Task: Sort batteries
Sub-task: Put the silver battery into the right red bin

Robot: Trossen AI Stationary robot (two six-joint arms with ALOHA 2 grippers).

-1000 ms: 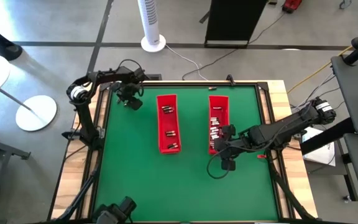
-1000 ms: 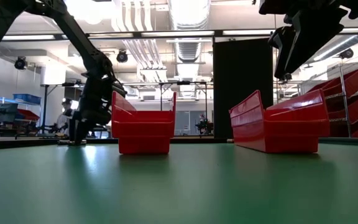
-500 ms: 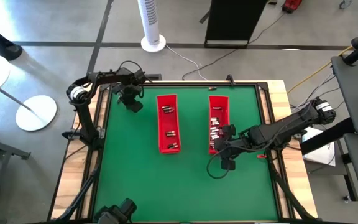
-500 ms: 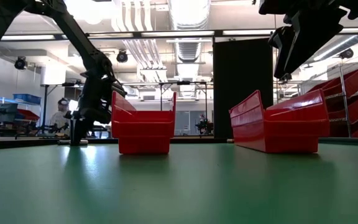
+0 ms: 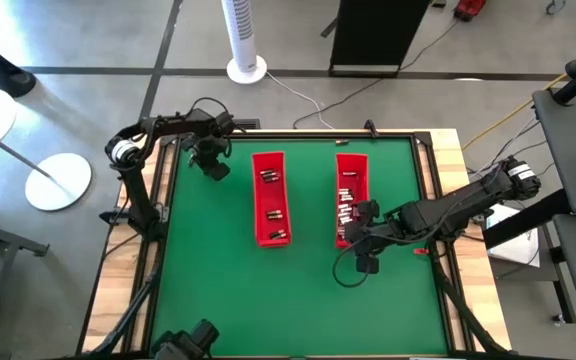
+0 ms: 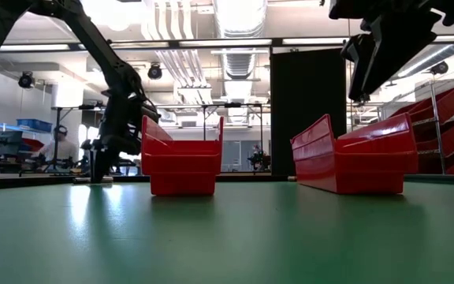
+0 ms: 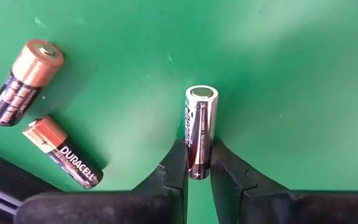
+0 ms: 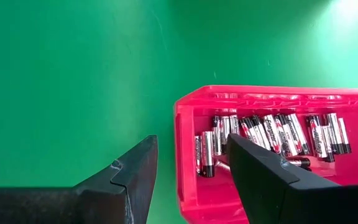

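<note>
Left pincer [image 7: 197, 163] was down at the far left corner of the green table [image 5: 218, 290], and its two dark fingers [image 7: 176, 163] were squeezed tight on one silver battery [image 7: 200, 127]. That battery lay on the table, with its far end sticking out past the fingertips. Two more batteries lay on the table near it (both had copper tops and black bodies): a big copper battery [image 7: 23, 81] and a small copper battery [image 7: 62, 151].

Right pincer [image 8: 188, 165] hung in the air at the near end of the right red tray [image 5: 350, 195], with its fingers spread apart and nothing between them. Lots of silver batteries [image 8: 272, 138] were piled in that tray. In the left red tray [image 5: 271, 197] there were just a few batteries [image 5: 273, 213].
</note>
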